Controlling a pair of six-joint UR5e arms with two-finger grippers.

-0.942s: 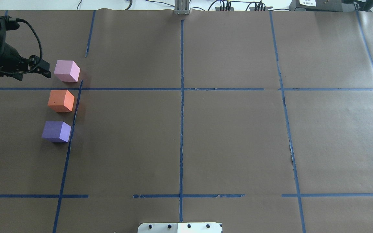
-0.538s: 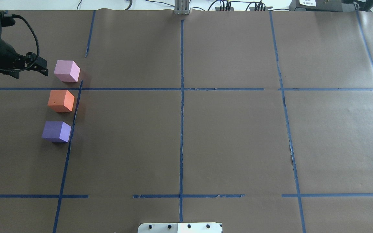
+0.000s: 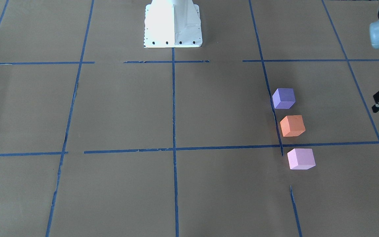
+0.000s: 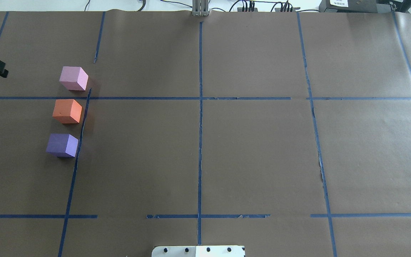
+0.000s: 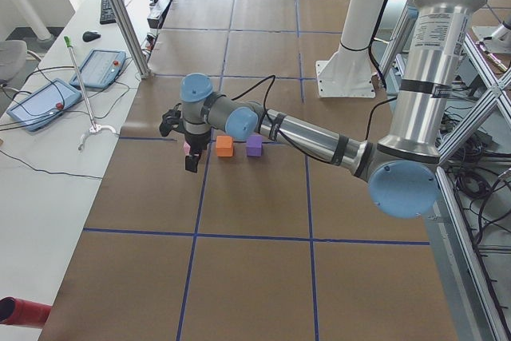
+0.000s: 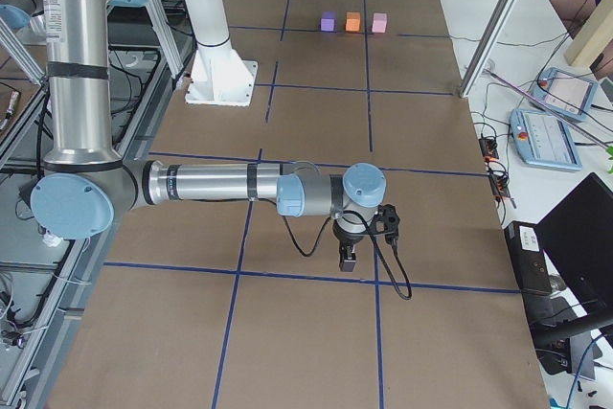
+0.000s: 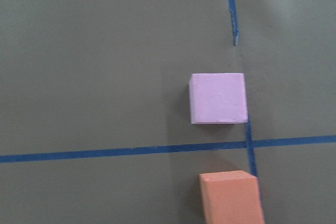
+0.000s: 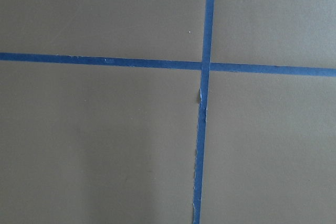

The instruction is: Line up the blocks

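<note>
Pink block (image 4: pixel 73 78), orange block (image 4: pixel 67 111) and purple block (image 4: pixel 62 145) stood in a straight row, slightly apart, beside a blue tape line (image 4: pixel 80 132) on the brown counter (image 4: pixel 255 150), on the robot's left. The left gripper (image 5: pixel 192 162) hung near the pink block, clear of it. The right gripper (image 6: pixel 348 258) hung well apart. Both grippers' jaws were spread wide.

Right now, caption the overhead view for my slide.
Pink block, orange block and purple block sit in a line beside a blue tape strip.
</note>
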